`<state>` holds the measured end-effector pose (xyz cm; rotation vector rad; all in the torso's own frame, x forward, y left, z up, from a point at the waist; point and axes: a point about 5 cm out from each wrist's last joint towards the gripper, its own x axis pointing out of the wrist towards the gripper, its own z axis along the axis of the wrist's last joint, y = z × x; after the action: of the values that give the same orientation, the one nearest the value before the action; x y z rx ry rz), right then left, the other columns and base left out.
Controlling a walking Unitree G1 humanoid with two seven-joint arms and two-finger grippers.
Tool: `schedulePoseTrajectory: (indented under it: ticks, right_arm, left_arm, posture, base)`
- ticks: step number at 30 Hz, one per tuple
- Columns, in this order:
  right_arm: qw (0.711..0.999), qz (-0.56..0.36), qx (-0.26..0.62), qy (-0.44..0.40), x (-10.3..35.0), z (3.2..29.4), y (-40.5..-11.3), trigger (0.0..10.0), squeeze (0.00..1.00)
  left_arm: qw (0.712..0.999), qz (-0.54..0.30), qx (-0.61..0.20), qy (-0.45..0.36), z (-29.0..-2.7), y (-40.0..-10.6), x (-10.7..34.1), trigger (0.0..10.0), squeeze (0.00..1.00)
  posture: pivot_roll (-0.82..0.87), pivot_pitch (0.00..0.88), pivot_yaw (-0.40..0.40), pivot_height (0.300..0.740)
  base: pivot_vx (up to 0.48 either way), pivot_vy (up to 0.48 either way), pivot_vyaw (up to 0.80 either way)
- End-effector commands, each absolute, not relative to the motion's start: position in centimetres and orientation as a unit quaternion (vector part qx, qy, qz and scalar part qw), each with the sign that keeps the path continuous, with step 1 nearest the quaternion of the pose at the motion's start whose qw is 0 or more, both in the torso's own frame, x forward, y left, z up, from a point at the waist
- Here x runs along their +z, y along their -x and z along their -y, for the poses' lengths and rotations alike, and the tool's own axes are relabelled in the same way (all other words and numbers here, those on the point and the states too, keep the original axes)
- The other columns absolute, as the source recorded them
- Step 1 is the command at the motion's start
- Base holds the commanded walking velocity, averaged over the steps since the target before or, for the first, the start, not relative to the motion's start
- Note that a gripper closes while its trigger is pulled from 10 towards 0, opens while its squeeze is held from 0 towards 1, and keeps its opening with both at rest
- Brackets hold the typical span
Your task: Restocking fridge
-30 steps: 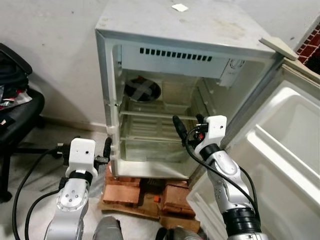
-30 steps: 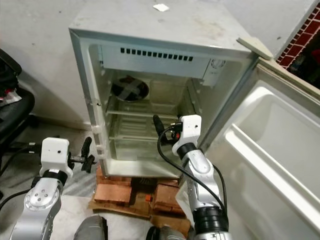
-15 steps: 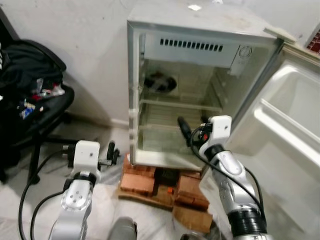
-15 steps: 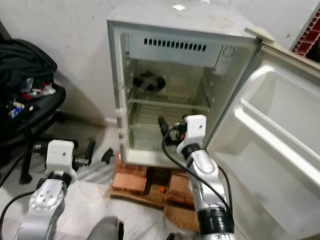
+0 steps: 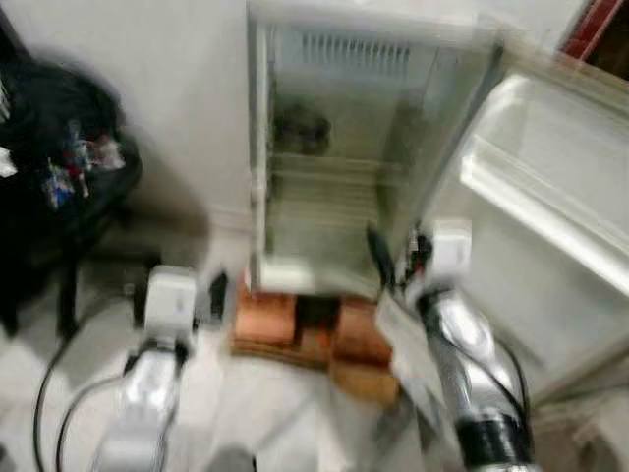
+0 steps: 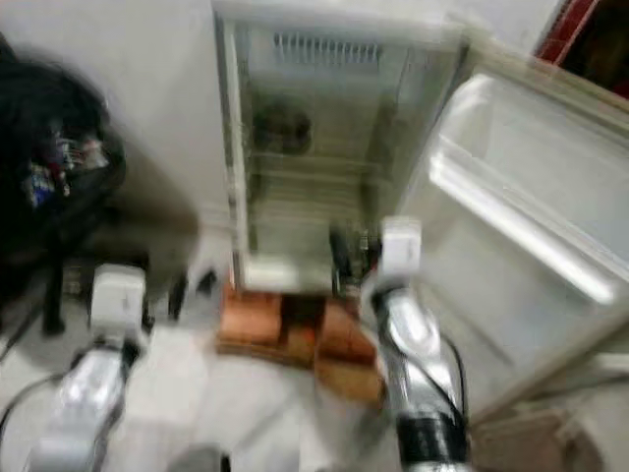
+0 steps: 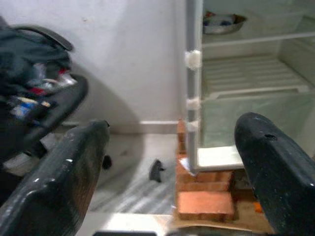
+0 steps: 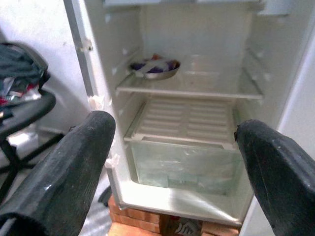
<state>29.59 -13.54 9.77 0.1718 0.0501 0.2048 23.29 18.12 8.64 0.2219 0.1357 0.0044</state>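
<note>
My right gripper (image 8: 167, 162) has its two fingers (image 8: 64, 177) spread wide, holding nothing, facing the open fridge (image 8: 197, 123). My left gripper (image 7: 170, 172) is equally spread and empty, low beside the fridge's brick (image 7: 204, 204) base. Inside: one bowl (image 8: 154, 67) on the upper of two shelves, one clear drawer (image 8: 182, 164) below.

Bowl (image 8: 154, 68), perhaps, on fridge shelf (image 8: 197, 91)

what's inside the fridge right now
The fridge holds one metal bowl on the upper shelf; its contents are too blurred to name. The lower shelf looks bare. The clear drawer below shows nothing definite through its front.
</note>
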Motion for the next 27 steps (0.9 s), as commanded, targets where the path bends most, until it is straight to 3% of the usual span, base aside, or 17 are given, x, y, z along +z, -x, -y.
schedulePoseTrajectory:
  ticks: [1, 9, 12, 21, 27]
  right_arm:
    - [0.995, -0.017, 0.068, -0.069, 10.1, 15.1, -29.6, 10.0, 0.00]
    - [1.000, -0.014, -0.008, -0.025, 9.4, 18.7, -28.2, 10.0, 0.00]
    - [0.997, -0.026, -0.059, -0.029, 8.6, 20.7, -26.5, 10.0, 0.00]
    - [0.995, -0.066, -0.069, -0.008, 6.9, 21.3, -23.6, 10.0, 0.00]
    - [0.998, -0.050, -0.034, -0.017, 7.9, 20.1, -25.0, 10.0, 0.00]
  left_arm:
    - [0.993, -0.051, 0.000, -0.107, -18.1, -23.5, 9.2, 10.0, 0.00]
    - [0.992, -0.049, -0.001, -0.117, -18.8, -23.5, 9.6, 10.0, 0.00]
    - [0.991, -0.057, -0.017, -0.116, -18.8, -23.3, 9.0, 10.0, 0.00]
    - [0.992, -0.057, -0.043, -0.104, -18.2, -23.5, 8.7, 10.0, 0.00]
    - [0.992, -0.060, -0.044, -0.101, -18.0, -23.2, 8.6, 10.0, 0.00]
  posture:
    - [0.16, 0.000, -0.091, 0.740]
    - [0.12, 0.000, -0.008, 0.740]
    - [0.10, 0.000, 0.006, 0.740]
    - [0.07, 0.000, -0.009, 0.740]
    - [0.09, 0.000, -0.028, 0.740]
  base:
    - [0.000, 0.000, 0.00]
    - [0.000, 0.000, 0.00]
    - [0.000, 0.000, 0.00]
    - [0.000, 0.000, 0.00]
    - [0.043, -0.338, 0.00]
